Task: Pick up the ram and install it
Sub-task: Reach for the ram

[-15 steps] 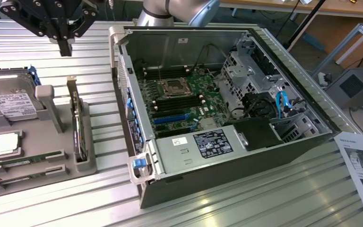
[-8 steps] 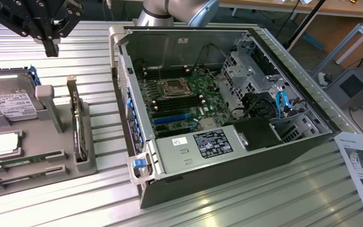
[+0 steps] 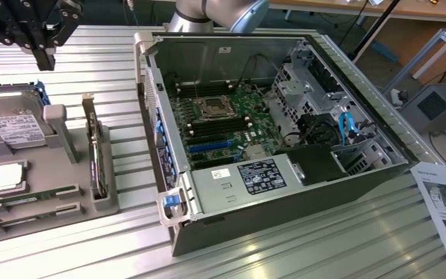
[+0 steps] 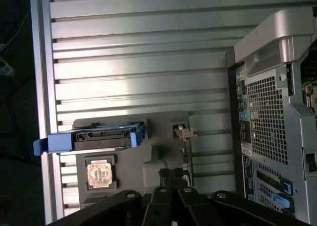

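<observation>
Ram (image 3: 37,196), long thin green stick, on edge in grey holder (image 3: 49,174) slot, exterior view's left

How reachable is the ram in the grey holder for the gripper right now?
Probably yes. The gripper hangs above the grey holder, and the ram lies exposed in its slot with nothing over it, though the jaws are shut.

No lettering can be read. Printed labels sit on the power supply (image 3: 243,177) and the hard drive (image 3: 18,125), their print illegible.
</observation>
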### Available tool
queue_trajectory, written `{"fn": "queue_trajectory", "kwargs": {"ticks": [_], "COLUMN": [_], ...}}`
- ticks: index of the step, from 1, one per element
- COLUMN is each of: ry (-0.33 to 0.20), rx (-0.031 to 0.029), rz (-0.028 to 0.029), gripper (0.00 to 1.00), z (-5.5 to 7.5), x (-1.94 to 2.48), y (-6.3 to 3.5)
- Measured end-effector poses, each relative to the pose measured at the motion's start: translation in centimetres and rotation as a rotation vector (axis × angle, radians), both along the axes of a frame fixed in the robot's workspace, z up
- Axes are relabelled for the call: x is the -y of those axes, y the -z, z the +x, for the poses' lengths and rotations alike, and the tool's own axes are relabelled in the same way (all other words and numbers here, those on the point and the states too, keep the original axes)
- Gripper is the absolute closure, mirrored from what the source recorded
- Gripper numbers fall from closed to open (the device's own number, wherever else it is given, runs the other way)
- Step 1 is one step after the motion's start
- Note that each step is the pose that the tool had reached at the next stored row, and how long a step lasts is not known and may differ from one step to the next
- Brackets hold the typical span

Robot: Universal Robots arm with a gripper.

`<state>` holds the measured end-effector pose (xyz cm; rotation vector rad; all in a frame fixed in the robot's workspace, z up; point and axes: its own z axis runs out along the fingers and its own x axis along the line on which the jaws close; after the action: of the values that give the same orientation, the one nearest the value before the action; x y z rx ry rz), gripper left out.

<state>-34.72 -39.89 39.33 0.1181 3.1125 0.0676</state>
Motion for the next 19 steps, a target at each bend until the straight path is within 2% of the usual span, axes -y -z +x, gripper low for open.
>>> {"fn": "queue_trajectory", "kwargs": {"ticks": [10, 19], "ry": [0.0, 0.0], "rx": [0.0, 0.0001], "rz": [0.0, 0.0], "gripper": [0.89, 0.89], "z": [-3.0, -4.9], "x": [0.0, 0.0], "y": [0.0, 0.01]}}
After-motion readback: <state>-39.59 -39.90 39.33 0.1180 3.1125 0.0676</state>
